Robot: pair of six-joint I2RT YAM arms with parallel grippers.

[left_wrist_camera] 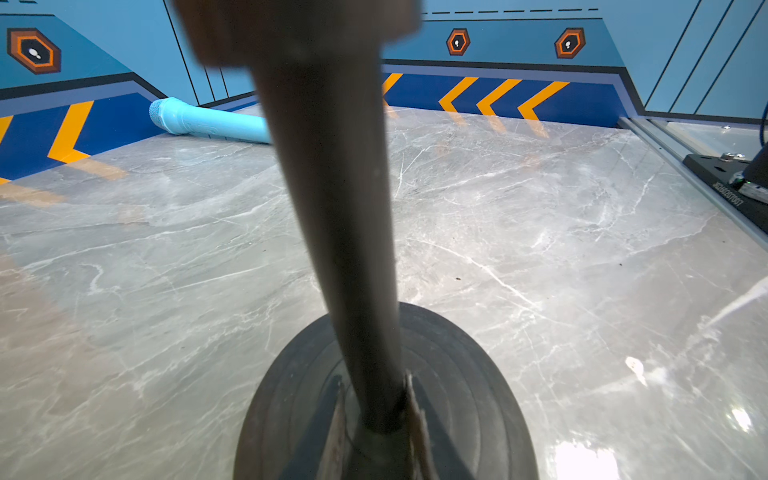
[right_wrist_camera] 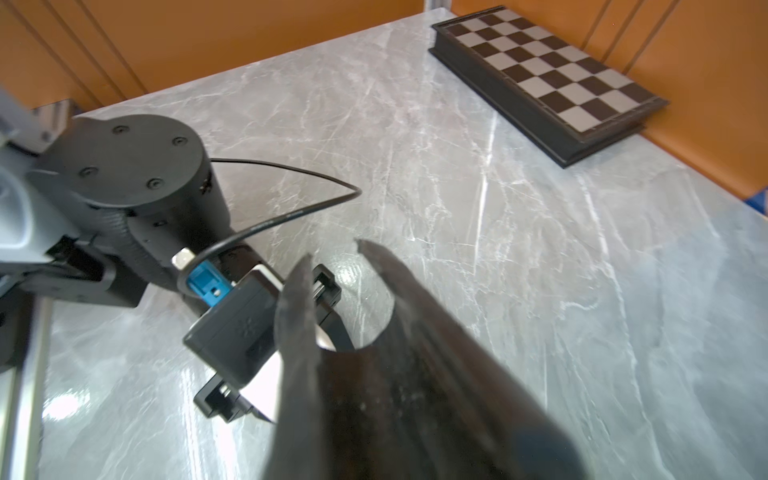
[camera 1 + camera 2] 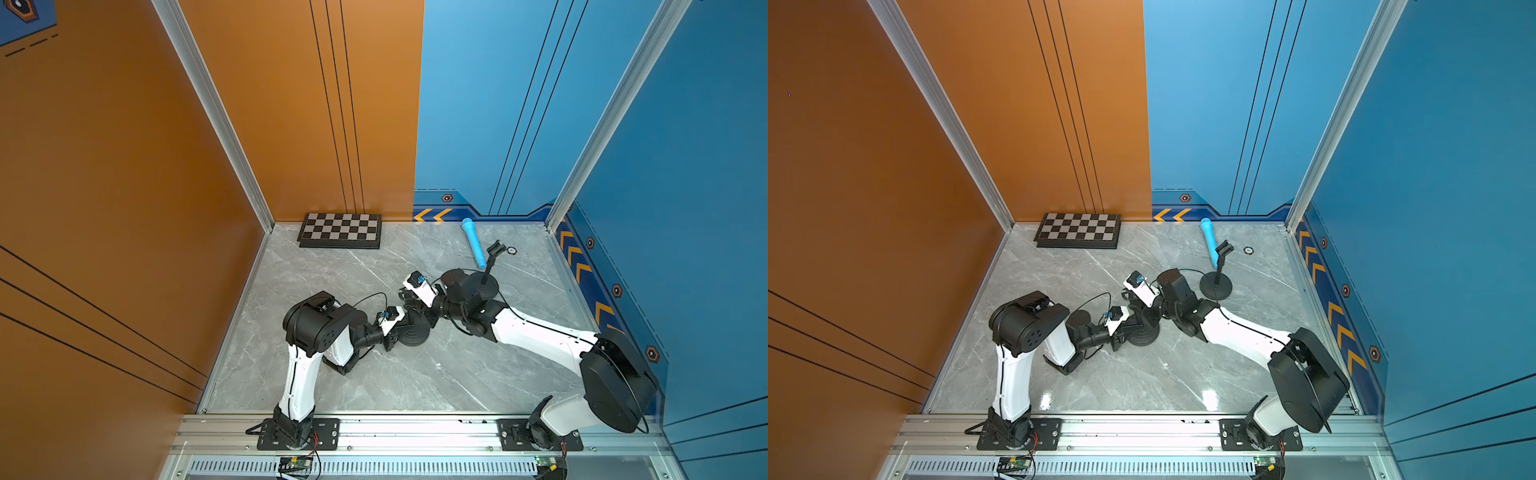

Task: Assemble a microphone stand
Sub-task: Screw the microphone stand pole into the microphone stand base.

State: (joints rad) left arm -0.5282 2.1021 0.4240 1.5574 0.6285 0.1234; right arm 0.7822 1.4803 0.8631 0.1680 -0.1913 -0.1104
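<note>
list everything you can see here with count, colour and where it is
chessboard: 1, black and silver, back left
microphone: 1, light blue, lying at the back
free stand: 1, black, upright, back right
held stand: 1, black, centre
round piece: 1, small, black and white, back right
table: 1, grey marble
left arm: 1, white and black, jaws shut on held stand's pole
right arm: 1, white and black, jaws shut on its clip
</note>
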